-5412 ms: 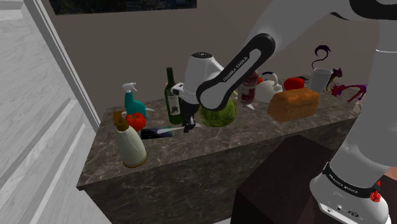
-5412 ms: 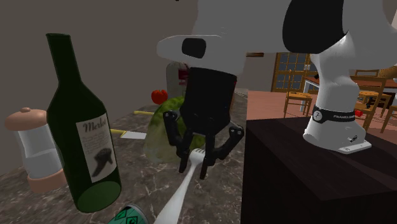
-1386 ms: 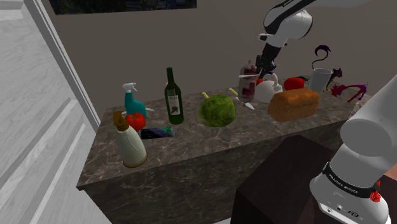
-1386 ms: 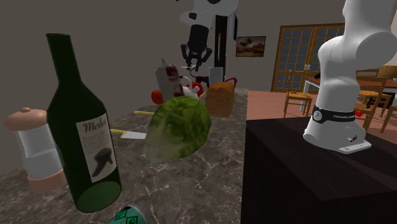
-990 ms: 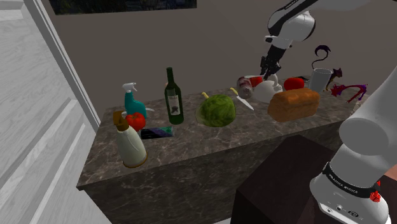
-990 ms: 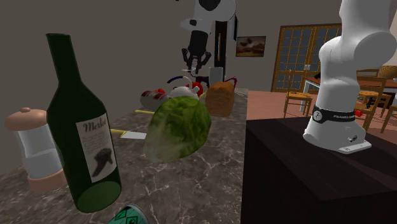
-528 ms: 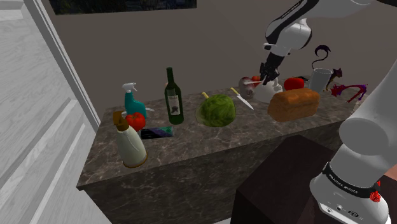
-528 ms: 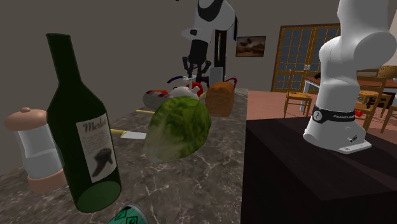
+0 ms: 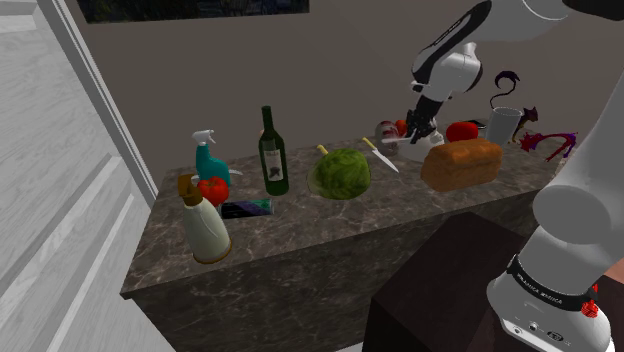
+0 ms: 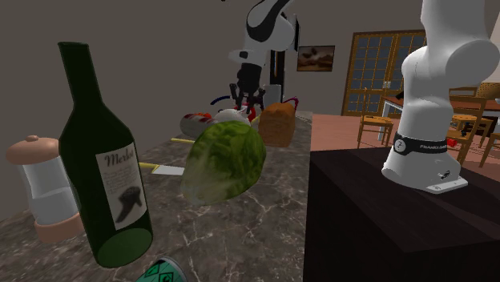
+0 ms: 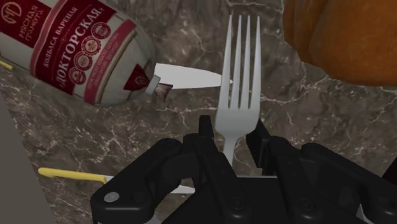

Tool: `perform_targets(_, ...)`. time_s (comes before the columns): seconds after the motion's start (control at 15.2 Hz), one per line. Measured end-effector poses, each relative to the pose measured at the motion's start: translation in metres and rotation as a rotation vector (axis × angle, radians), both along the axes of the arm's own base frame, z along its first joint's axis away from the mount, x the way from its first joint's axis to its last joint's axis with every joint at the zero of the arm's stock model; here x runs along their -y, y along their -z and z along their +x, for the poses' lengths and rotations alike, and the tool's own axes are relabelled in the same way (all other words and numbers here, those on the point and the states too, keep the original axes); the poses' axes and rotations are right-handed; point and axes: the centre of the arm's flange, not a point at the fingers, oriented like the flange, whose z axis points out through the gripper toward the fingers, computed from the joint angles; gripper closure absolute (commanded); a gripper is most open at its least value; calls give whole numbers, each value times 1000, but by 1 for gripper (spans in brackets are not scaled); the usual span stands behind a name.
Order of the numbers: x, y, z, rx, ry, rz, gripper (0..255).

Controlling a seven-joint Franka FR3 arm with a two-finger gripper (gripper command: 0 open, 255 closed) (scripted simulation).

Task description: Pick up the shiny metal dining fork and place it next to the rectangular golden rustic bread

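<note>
My gripper (image 11: 230, 137) is clamped on the fork (image 11: 238, 113). Both black fingers press against its narrow neck just below the head. The fork is silvery and pale, and its four tines point straight away from me, out over the dark marbled counter (image 11: 305, 108). I can't tell whether the tines rest on the stone or hang just above it.

Just past the tines, to one side, a fat sausage (image 11: 76, 48) lies on its side in a red and white wrapper (Cyrillic lettering, with a crimped end towards the fork). A white knife blade (image 11: 191, 77) pokes out from behind that crimped end, and its tip almost reaches the tines.

On the other side of the tines is the golden-brown bread loaf (image 11: 343, 38), close by but not touching the fork.

In the shoulder view my hand hangs low over the counter at the loaf's left end. Further along the counter towards that view's left sits a green head of lettuce (image 9: 340, 173). Beyond it stands an upright dark green wine bottle (image 9: 271, 155), then a teal spray bottle (image 9: 207, 160), well apart from me.
</note>
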Motion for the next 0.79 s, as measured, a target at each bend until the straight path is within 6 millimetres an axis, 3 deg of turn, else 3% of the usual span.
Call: perform_targets(0.79, 0, 64, -1, 0, 0, 0, 255)
